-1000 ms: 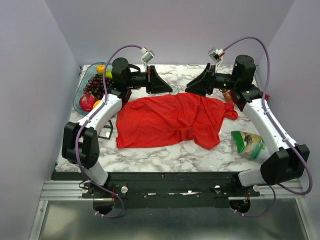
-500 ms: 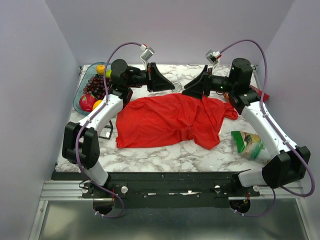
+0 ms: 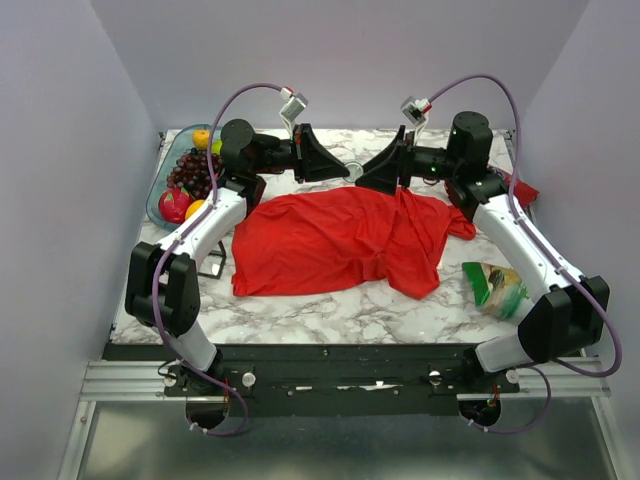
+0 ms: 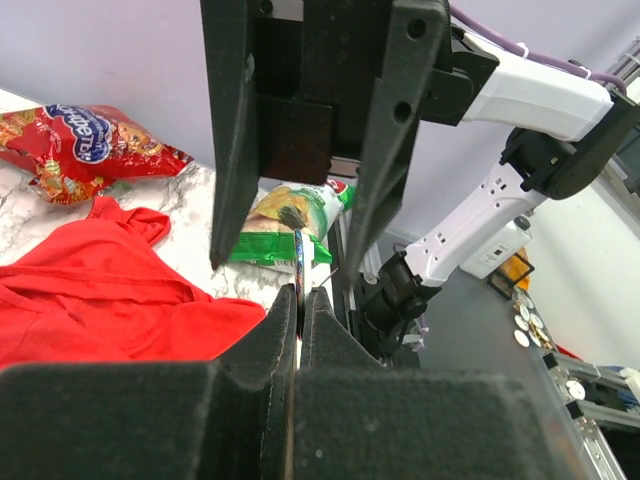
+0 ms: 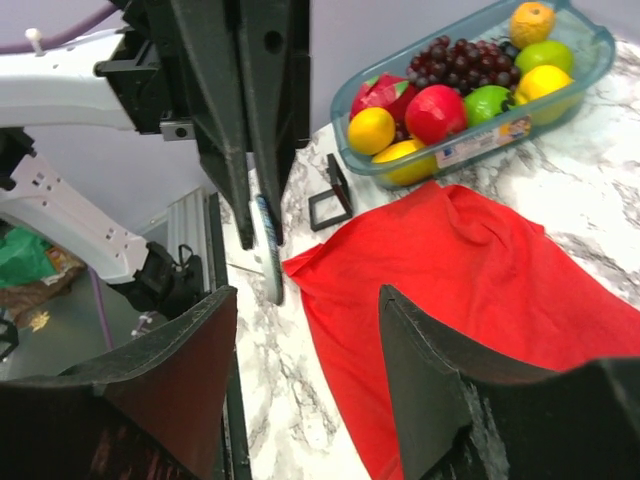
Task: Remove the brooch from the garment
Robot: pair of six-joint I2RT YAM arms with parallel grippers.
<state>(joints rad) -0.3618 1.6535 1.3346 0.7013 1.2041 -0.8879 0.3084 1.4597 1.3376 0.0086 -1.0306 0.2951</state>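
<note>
From above, your left gripper [image 3: 338,172] and right gripper [image 3: 370,178] point at each other. Their tips are close together over the far edge of the red garment [image 3: 330,245]. It lies spread on the worktop [image 3: 320,312].

From the left wrist, your left jaws are shut tight on the brooch [image 4: 298,262]. You see it from the side, thin like a coin. It is up in the air and looks clear of the cloth.

From the right wrist, your right jaws stand wide with nothing in them. The brooch [image 5: 268,252] is just in front. I think it is small, hard, light and slippery, so pinch it on its flat faces. The garment is soft and floppy.
</note>
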